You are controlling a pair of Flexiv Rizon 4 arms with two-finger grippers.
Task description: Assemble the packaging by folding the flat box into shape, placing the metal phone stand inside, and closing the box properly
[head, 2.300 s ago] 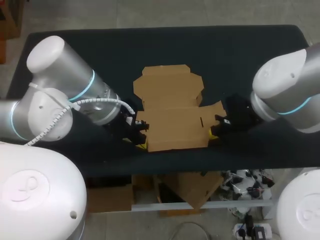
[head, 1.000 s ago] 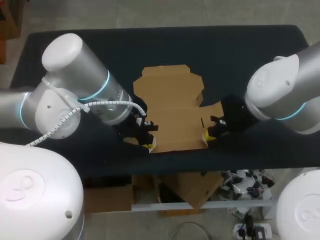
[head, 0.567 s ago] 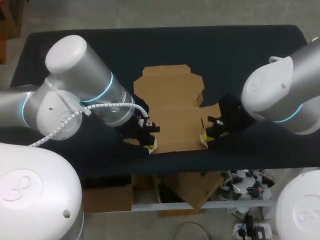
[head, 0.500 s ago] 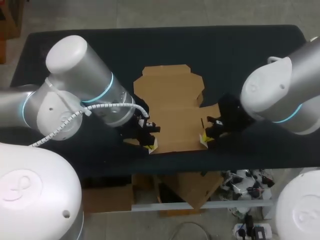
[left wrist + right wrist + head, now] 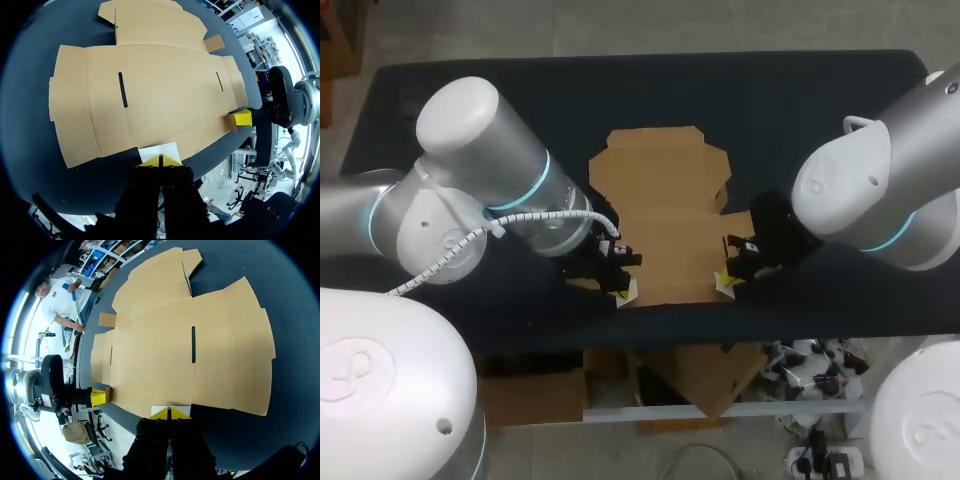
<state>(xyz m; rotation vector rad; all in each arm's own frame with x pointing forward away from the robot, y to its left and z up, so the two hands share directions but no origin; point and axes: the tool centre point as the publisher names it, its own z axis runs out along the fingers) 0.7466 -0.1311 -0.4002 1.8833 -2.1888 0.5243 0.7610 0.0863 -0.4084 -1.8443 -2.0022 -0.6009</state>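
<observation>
Box: A flat cardboard box point(image 5: 665, 215) lies unfolded on the dark table point(image 5: 800, 100), close to the near edge. Its lid panel points to the far side, and two narrow slots point(image 5: 121, 90) are cut in the main panel.
Left gripper: The left gripper point(image 5: 623, 291) sits at the box's near-left corner. Its yellow tips are pressed together against a small pale flap point(image 5: 159, 149). It cannot be told whether cardboard is pinched between them.
Right gripper: The right gripper point(image 5: 726, 283) sits at the near-right corner, tips likewise together and touching a pale strip point(image 5: 184, 410) of the near edge.
Arms: Each comes in from its own side, low over the table.
</observation>
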